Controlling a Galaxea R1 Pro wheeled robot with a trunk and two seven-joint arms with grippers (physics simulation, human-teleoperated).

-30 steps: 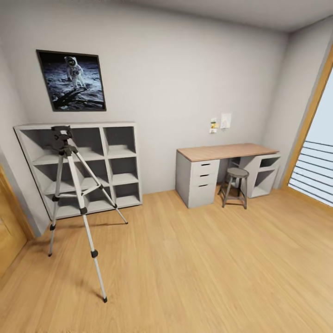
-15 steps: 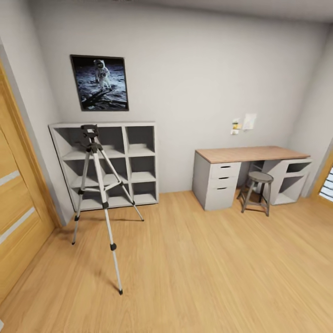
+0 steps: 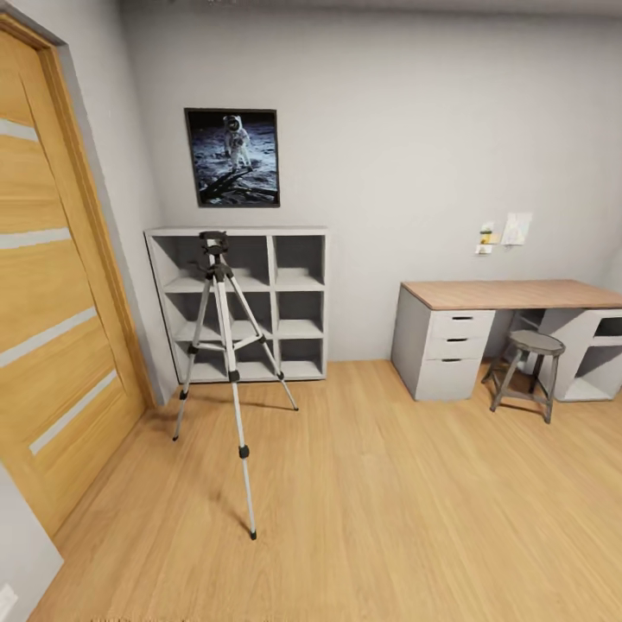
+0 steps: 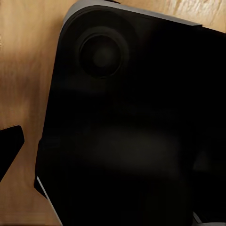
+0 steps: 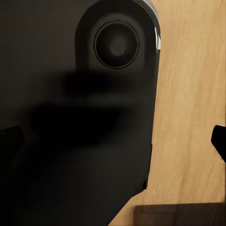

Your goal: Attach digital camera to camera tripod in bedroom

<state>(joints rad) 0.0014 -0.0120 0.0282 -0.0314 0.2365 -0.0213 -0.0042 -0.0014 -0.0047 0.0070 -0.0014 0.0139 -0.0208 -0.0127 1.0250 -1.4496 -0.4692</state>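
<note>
A camera tripod point(image 3: 226, 345) stands on the wood floor point(image 3: 389, 492) before a shelf point(image 3: 294, 302); either pincer's state cannot be told.

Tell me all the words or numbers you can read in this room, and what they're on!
No words or numbers can be read.
The notes pinned on the wall above the desk: too small and blurred to read.
The astronaut poster: a picture, no readable words.
The camera tripod, the shelf and the door: no labels show.
</note>
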